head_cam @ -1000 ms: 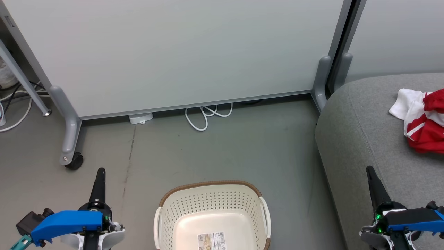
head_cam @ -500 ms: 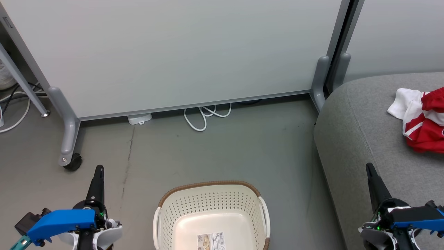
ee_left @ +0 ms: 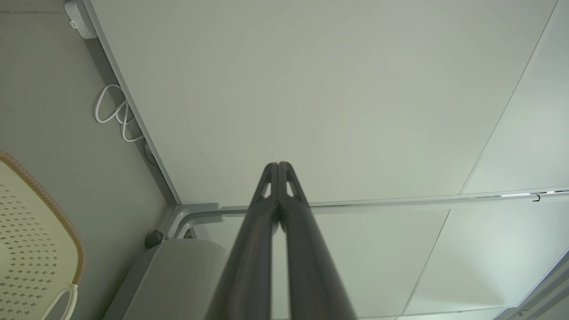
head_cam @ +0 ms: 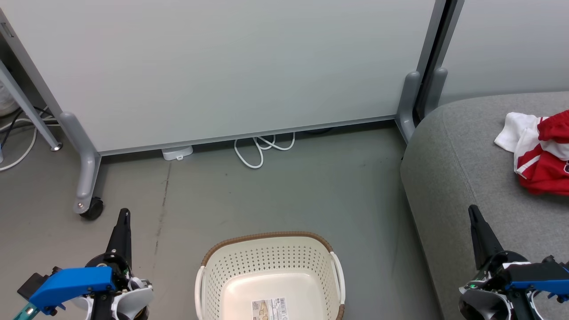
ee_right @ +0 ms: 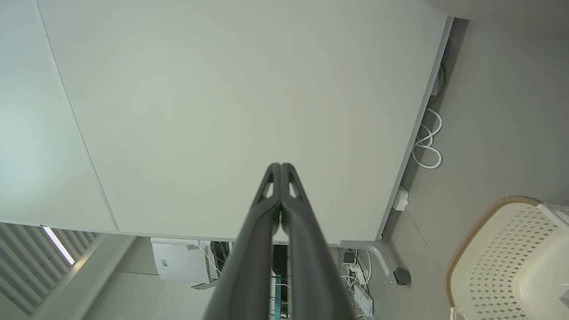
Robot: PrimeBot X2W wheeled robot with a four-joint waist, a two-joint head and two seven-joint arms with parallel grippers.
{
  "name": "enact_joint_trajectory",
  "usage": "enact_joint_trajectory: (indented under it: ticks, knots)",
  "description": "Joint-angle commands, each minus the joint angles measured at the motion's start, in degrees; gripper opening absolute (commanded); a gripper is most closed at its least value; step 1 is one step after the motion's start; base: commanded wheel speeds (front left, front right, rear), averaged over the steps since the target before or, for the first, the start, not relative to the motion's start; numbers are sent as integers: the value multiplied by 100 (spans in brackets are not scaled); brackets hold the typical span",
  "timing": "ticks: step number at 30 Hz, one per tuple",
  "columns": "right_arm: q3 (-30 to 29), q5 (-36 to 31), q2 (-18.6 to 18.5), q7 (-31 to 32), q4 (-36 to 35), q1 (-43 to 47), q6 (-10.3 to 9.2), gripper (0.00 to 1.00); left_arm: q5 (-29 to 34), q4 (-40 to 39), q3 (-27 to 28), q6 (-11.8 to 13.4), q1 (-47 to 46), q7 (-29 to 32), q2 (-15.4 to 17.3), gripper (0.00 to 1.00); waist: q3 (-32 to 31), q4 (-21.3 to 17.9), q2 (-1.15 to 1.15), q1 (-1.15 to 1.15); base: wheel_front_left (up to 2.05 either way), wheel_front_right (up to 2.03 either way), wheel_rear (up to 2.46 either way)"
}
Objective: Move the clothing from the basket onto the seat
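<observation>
Head view — clothing (head_cam: 540,162) lies on the seat (head_cam: 462,169), basket (head_cam: 266,258) apart.

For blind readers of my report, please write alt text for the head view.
A cream basket, bare inside except a label, stands on the floor between the shut left gripper and shut right gripper. Red and white clothing lies on the grey seat at right; a pale partition stands behind.

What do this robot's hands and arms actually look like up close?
The left gripper and right gripper each end in two long, dark, tapering fingers with small triangular cut-outs near the tips. Behind them sit bright blue covers over rounded white shells; small green lights glow on the right wrist.
</observation>
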Motion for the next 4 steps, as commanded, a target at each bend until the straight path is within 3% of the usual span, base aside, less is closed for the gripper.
enact_joint_trajectory:
  ticks: [1,4]
  knots:
    - [-14,134,16,47,-21,-77,2,0,-118,-40,23,-48,-78,43,3,0,-1,-4,0,0,0,0,0]
    - [-17,248,19,67,-23,-87,2,0,-231,-48,40,-52,-81,71,3,0,-1,-10,0,0,0,0,0]
